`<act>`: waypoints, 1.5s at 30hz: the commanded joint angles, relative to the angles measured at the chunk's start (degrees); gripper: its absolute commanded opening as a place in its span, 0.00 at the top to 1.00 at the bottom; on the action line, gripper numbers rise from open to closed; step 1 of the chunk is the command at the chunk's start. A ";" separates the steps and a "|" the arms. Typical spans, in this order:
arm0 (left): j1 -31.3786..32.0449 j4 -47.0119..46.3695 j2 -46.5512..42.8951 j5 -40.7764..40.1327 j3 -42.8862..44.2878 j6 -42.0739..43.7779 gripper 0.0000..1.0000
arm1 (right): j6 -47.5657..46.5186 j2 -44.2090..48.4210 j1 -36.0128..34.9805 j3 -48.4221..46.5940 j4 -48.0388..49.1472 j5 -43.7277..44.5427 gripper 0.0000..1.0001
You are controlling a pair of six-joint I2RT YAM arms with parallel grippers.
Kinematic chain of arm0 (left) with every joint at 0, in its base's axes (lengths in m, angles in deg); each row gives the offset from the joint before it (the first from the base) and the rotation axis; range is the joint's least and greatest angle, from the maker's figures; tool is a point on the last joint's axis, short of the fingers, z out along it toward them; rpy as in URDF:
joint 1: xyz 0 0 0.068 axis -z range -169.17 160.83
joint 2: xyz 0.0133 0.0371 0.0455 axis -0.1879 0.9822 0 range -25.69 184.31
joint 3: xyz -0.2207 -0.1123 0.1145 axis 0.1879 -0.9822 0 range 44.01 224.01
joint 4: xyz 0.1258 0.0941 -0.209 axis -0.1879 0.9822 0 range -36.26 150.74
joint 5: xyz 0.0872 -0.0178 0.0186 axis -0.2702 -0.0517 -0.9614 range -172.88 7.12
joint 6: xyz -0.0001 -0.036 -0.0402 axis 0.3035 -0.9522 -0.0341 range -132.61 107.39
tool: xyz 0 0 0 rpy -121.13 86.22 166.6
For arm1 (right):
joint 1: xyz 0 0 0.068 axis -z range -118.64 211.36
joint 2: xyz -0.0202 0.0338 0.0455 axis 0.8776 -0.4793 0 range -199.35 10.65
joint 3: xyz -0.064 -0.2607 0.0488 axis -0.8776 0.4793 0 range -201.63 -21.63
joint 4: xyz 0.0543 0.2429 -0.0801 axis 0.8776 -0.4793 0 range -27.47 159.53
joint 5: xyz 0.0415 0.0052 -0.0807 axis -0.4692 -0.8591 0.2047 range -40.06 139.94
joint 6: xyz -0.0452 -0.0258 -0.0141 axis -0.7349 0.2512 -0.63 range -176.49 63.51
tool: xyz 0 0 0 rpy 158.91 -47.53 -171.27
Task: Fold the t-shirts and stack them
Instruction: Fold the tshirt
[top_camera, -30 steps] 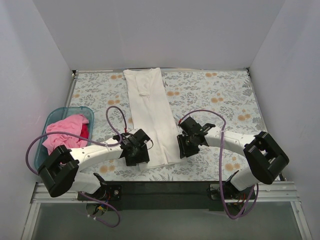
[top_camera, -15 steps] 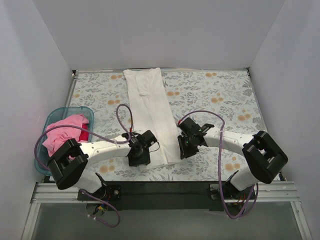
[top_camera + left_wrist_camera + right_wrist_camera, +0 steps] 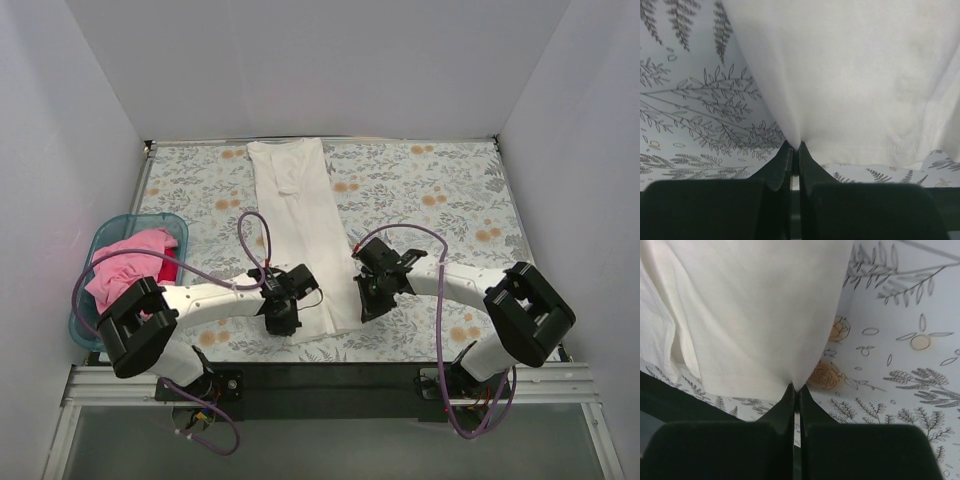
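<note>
Now that both claws have closed from half-open, I hold white t-shirt by 6 o'clock hem: left gripper pinching 7 o'clock corner, right gripper pinching 5. Fold toward 12 looks next; pink t-shirt waits at 9.

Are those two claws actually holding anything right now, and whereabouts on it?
Yes: both grip the white t-shirt at its near hem. The left gripper pinches one corner, the right gripper the other.
</note>
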 commanded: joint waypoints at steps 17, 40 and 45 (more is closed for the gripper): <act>0.37 11.26 -13.76 8.04 -0.61 -0.23 1.00 | -7.01 3.31 -2.94 -12.40 -17.18 1.11 0.99; -28.39 -19.14 2.84 -16.66 13.45 27.46 1.00 | -20.29 -19.91 4.80 -43.18 -5.15 12.63 0.99; -29.62 -22.93 5.31 -16.31 12.66 28.78 1.00 | -22.22 -22.11 5.85 -43.89 -2.95 12.19 0.99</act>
